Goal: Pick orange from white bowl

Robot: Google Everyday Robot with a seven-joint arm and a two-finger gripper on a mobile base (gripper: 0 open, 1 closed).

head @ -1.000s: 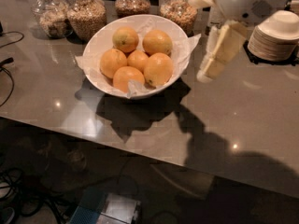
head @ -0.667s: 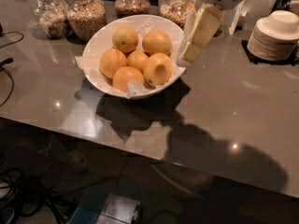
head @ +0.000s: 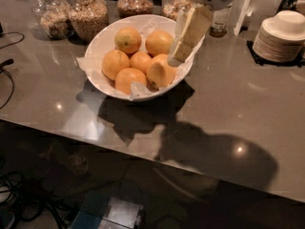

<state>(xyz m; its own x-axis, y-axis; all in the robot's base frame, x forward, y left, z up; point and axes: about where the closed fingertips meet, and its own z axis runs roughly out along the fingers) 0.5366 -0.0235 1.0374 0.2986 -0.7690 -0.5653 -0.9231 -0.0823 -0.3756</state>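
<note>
a grey stone counter fills most of the view, with bright spots of light on it. four glass jars stand in a row along its back edge: a jar of pale bits, a jar of grain, a jar of brown bits and a fourth jar, partly hidden behind the gripper that hangs over the right side of the white bowl. a small bottle stands right of the jars. at far right a stack of small white dishes sits on a dark mat. black cables lie at the left edge. below the counter, more cables and a grey box are on the floor
</note>
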